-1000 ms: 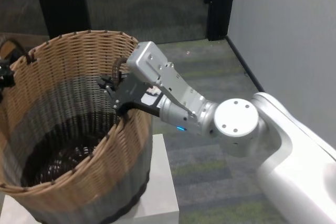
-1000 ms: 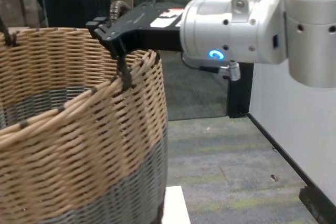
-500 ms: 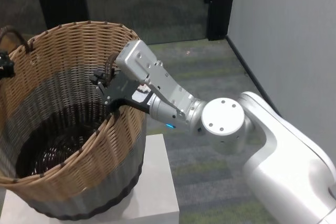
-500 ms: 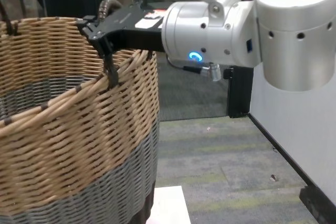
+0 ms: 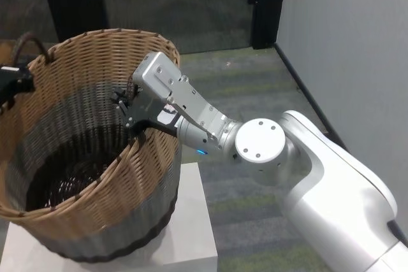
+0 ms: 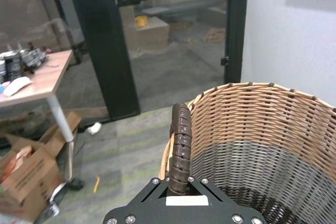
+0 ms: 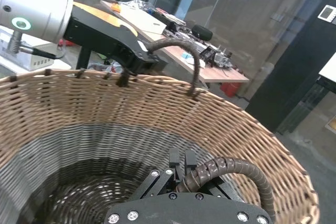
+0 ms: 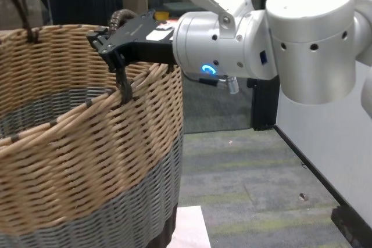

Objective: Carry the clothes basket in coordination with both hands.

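The clothes basket (image 5: pixel 95 176) is a round wicker one with a tan band on top, a grey middle and a dark base. It sits upright over a white pedestal (image 5: pixel 191 221); contact with it is not clear. My right gripper (image 5: pixel 127 103) is shut on the dark loop handle (image 8: pixel 119 18) at the basket's right rim, and the right wrist view shows that handle (image 7: pixel 220 169) between the fingers (image 7: pixel 181 161). At the far left rim, my left gripper (image 5: pixel 16 81) is shut on the other handle (image 6: pixel 181 150).
Grey-green carpet (image 5: pixel 255 81) runs to the right of the pedestal, up to a pale wall (image 5: pixel 344 42). Black door frames (image 5: pixel 268 4) and glass stand behind. A desk (image 6: pixel 31 82) and cardboard boxes (image 6: pixel 26 177) lie beyond the basket's left side.
The basket has shifted slightly with both grippers still on its handles. Its left handle shows more fully in the head view, and the right elbow has swung left.
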You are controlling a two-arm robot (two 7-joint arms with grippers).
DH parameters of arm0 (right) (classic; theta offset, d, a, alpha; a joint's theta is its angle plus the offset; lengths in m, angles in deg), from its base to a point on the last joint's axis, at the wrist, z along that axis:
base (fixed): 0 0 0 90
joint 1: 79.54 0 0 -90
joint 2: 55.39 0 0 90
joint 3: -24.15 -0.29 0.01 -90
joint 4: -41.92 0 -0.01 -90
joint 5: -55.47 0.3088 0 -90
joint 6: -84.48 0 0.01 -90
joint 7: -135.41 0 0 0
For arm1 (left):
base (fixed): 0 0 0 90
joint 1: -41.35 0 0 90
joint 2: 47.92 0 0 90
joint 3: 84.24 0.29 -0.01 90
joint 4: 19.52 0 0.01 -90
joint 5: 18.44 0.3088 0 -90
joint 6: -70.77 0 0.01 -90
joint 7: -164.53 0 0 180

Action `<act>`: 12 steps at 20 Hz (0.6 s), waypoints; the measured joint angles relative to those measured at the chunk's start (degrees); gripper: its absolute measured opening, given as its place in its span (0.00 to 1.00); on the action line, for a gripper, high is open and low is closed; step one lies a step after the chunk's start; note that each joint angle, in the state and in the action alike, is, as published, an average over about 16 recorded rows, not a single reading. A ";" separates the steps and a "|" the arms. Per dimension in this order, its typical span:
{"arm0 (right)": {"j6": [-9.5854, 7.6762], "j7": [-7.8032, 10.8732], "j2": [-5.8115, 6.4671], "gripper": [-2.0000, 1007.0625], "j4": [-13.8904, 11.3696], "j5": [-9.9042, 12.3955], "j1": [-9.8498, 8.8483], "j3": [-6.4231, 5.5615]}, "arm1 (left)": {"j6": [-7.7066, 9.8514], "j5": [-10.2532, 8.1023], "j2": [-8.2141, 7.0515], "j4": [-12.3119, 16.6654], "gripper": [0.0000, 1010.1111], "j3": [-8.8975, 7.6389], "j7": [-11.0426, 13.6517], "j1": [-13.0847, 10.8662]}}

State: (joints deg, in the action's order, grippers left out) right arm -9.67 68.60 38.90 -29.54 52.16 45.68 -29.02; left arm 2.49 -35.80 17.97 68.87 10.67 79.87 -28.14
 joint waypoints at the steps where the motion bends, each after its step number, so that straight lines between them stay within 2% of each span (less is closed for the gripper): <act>1: 0.10 -0.05 -0.17 0.07 0.42 -0.19 0.18 -0.02 | -0.48 0.16 0.23 -0.70 0.00 0.16 0.27 0.42; 7: 0.82 -0.17 -1.18 0.07 2.91 -1.04 1.29 -0.20 | -2.99 1.06 1.47 -4.44 0.00 0.77 1.69 2.54; 12: 1.52 -0.12 -2.08 0.07 5.04 -1.54 2.26 -0.26 | -3.97 1.64 2.10 -6.52 0.00 0.72 2.58 3.45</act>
State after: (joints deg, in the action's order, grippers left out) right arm -8.16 68.48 36.82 -24.50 50.62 47.94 -29.27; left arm -1.47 -34.16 20.07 62.35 11.39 82.45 -24.69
